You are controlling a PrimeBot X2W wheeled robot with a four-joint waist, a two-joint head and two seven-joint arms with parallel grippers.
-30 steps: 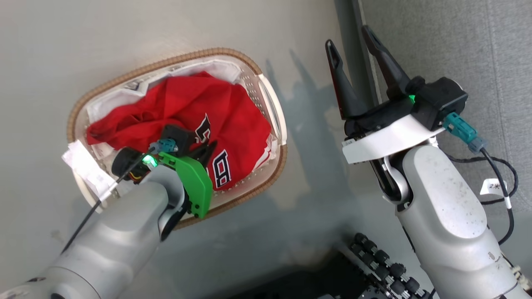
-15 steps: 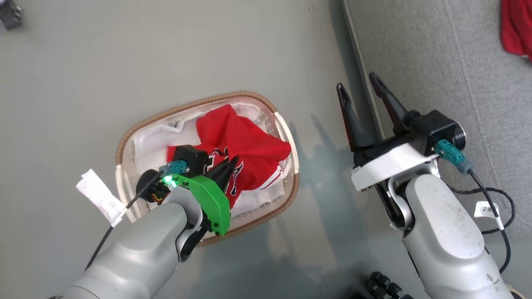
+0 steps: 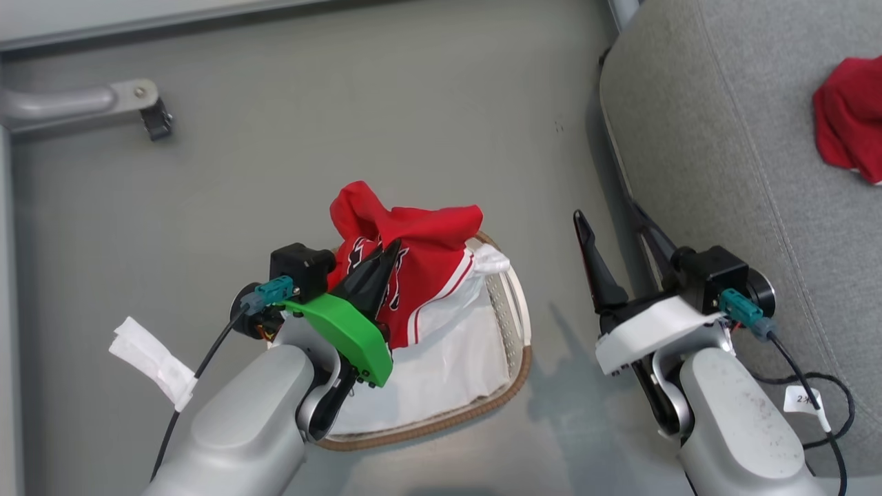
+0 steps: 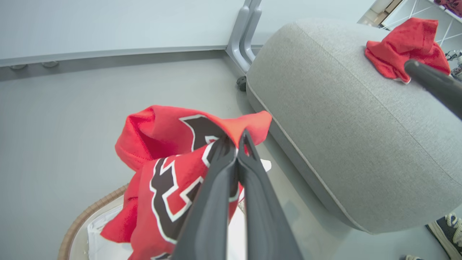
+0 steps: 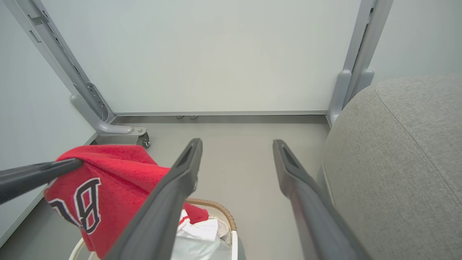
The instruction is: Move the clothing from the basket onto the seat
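Observation:
The red jersey (image 3: 420, 238) with black, white-outlined letters hangs bunched above the basket (image 3: 513, 375), a white perforated tub with a brown woven rim and white lining. My left gripper (image 3: 391, 249) is shut on a fold of the jersey (image 4: 162, 144), its fingertips (image 4: 236, 141) pressed together. My right gripper (image 3: 613, 231) stands open and holds nothing, between the basket and the seat (image 3: 723, 151), a large light grey cushion on the right. In the right wrist view the jersey (image 5: 108, 173) hangs at the left of my open right gripper (image 5: 236, 144), with the seat (image 5: 397, 151) on the right.
Another red cloth (image 3: 849, 120) lies on the far part of the seat. A grey metal frame leg with a caster (image 3: 148, 110) stands on the floor at the upper left. White panels close the back. A shoe (image 4: 447, 231) shows beside the seat.
The left gripper has raised the jersey out of the basket, leaving the white lining exposed. The head camera has moved, bringing more of the seat into view. The right gripper stays open.

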